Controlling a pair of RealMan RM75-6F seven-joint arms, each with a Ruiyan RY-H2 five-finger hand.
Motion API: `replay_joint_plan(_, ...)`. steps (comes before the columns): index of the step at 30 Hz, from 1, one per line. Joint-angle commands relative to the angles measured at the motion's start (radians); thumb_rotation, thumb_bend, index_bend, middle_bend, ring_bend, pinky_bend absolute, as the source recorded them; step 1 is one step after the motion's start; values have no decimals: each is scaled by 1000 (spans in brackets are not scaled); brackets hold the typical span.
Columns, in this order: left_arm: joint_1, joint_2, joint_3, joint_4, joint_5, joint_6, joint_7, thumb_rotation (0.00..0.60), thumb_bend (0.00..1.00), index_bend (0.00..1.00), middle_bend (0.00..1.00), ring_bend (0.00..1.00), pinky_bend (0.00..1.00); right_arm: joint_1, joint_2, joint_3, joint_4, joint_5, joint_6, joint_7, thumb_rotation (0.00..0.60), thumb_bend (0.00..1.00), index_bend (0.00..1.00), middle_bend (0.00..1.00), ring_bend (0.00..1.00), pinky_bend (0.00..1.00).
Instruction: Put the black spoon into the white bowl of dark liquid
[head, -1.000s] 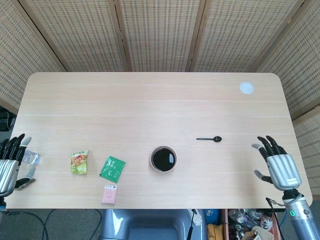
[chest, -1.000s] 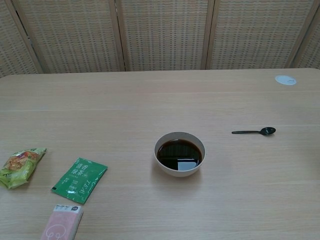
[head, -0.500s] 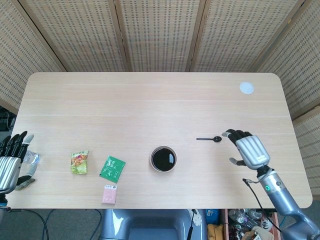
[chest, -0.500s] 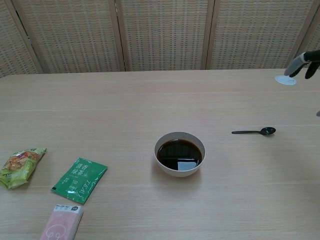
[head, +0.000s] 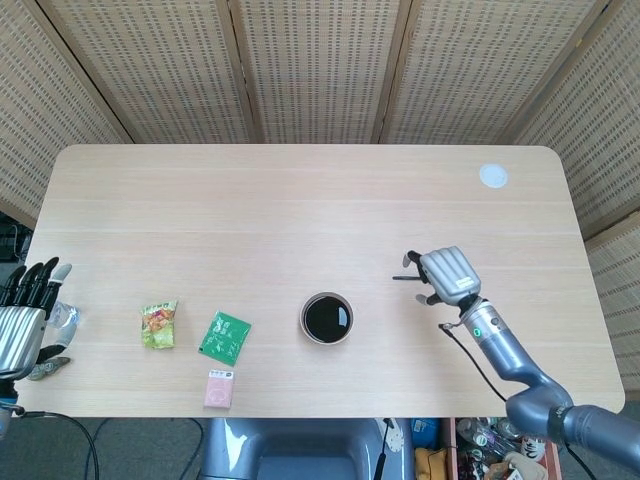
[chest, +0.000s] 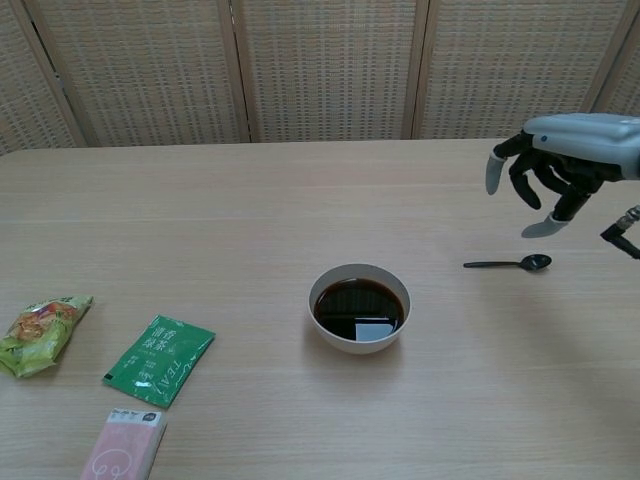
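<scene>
The black spoon (chest: 508, 264) lies flat on the table, right of the white bowl (chest: 360, 346) of dark liquid, its scoop pointing right. In the head view only the spoon's handle tip (head: 402, 277) shows beside the bowl (head: 304, 320); the rest is under my right hand (head: 447, 273). In the chest view that right hand (chest: 555, 170) hovers above the spoon, palm down, fingers apart and curved downward, holding nothing. My left hand (head: 22, 322) stays at the table's left edge, fingers spread and empty; the chest view does not show it.
Left of the bowl lie a green snack packet (head: 158, 324), a green tea sachet (head: 225, 335) and a pink packet (head: 220, 388). A white disc (head: 493, 176) sits at the far right corner. A clear plastic item (head: 65, 317) lies by my left hand. Woven screens stand behind.
My right hand has swept from the table's right edge leftward and now hovers over the spoon. The spoon and bowl have not moved; my left hand has barely shifted.
</scene>
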Motion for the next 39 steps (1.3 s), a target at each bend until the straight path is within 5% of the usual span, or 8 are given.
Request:
replay_joint_plan(1,-3,0,-1,3,-3,-4,-2,600,356,0,11,4,0,39,-77,14,89,34,-15,-4,600,346,501,815,868,942)
replay_joint_plan(10,-11,-3,-1,13,-14,-18,-6,600,356,0,11,5,0,108,-192,10,229,89,-56,-60,600,354,541,906,955,1000)
replay_joint_plan(39,-15,-2,7,23,-22,-25,-14,600,355,0,11,4,0,174,-338,-17,449,198,-109,-151,600,472,572,917,974,1000)
